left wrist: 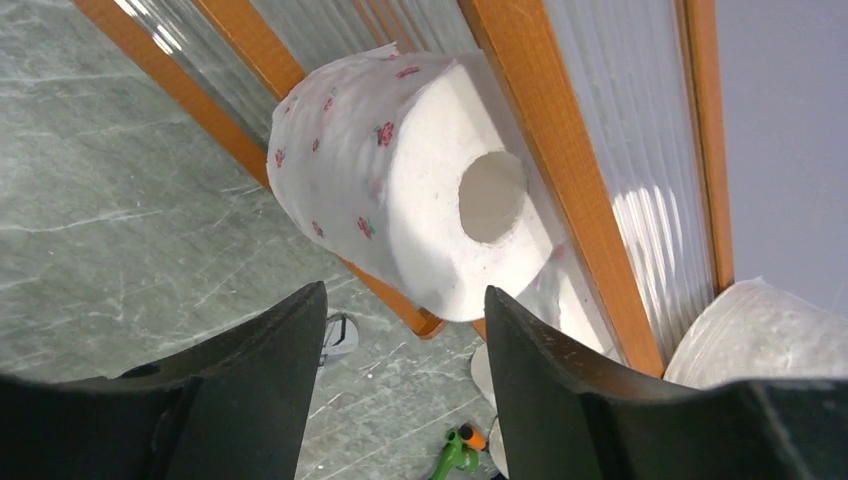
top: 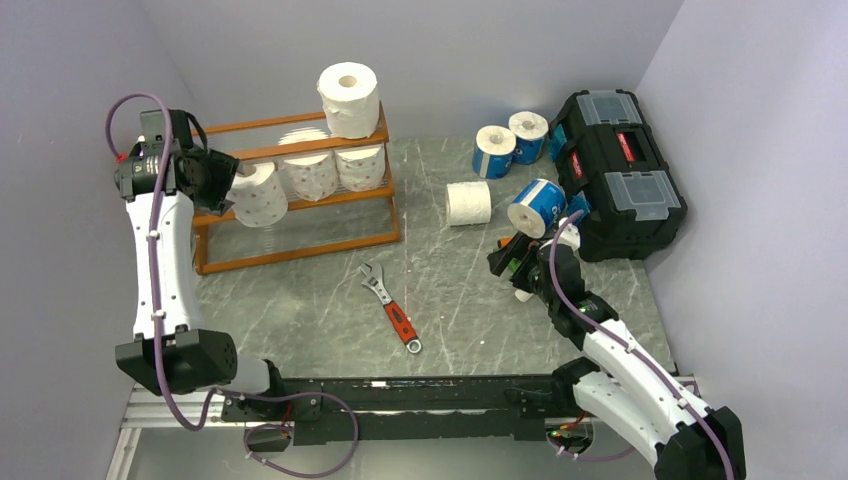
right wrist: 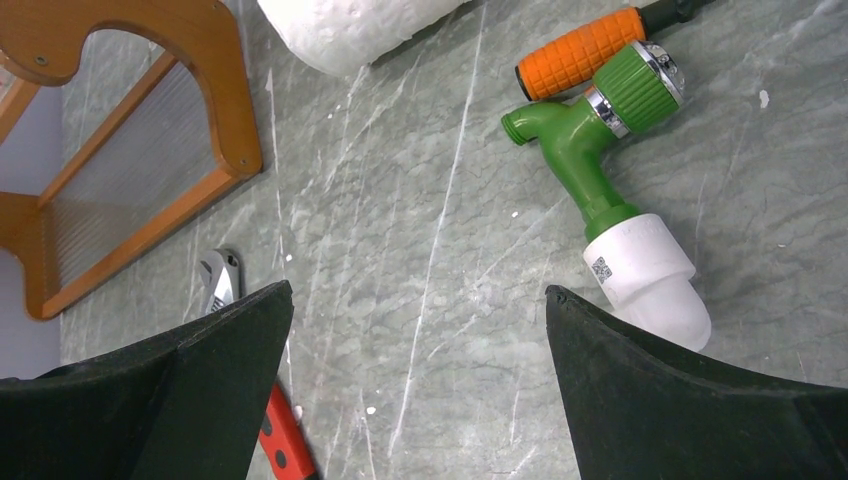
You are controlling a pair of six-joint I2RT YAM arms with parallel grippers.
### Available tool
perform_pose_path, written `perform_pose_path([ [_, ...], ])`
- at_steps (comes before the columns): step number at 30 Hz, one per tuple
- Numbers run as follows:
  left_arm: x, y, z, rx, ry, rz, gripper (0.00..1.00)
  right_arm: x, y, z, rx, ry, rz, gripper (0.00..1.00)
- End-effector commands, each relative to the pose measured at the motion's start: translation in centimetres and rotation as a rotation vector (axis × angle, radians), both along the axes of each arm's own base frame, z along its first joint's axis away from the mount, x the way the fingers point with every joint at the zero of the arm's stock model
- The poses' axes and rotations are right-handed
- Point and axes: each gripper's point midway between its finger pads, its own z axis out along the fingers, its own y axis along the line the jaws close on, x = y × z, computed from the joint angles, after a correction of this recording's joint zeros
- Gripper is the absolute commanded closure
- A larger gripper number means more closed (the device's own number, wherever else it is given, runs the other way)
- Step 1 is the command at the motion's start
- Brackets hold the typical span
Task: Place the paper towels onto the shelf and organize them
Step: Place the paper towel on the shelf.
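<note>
The orange-brown shelf (top: 300, 200) stands at the back left. A white paper towel roll (top: 349, 98) stands on its top tier, and three printed rolls lie on the middle tier. My left gripper (top: 215, 178) is open at the leftmost of these, a roll with reddish print (top: 258, 196). In the left wrist view this roll (left wrist: 400, 190) rests against the shelf rail (left wrist: 545, 150) just beyond my gripper (left wrist: 405, 300), its core facing me. My right gripper (top: 508, 260) is open and empty, low over the table (right wrist: 420, 300). A white roll (top: 468, 203) and three blue-wrapped rolls (top: 537, 207) lie loose nearby.
A black toolbox (top: 615, 170) with red latches stands at the back right. A red-handled wrench (top: 392, 308) lies mid-table, also in the right wrist view (right wrist: 225, 285). A green tap fitting (right wrist: 590, 150) and an orange grip (right wrist: 585, 50) lie beside my right gripper.
</note>
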Motion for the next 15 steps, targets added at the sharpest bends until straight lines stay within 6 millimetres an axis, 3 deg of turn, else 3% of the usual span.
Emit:
perform_pose_path([
  [1, -1.3, -0.2, 3.6, 0.096, -0.144, -0.082, 0.33, 0.2, -0.1, 0.7, 0.001, -0.035, -0.001, 0.01],
  [4, -2.2, -0.3, 4.9, 0.194, -0.251, -0.136, 0.27, 0.3, 0.1, 0.7, 0.006, -0.036, 0.008, 0.01],
  [11, -3.4, -1.6, 3.9, 0.411, -0.412, -0.338, 0.04, 0.1, 0.6, 0.3, 0.013, -0.022, 0.037, 0.01],
  [15, -4.7, -1.5, 3.6, 0.498, -0.467, -0.340, 0.09, 0.1, 0.8, 0.5, 0.022, -0.029, 0.047, 0.01],
])
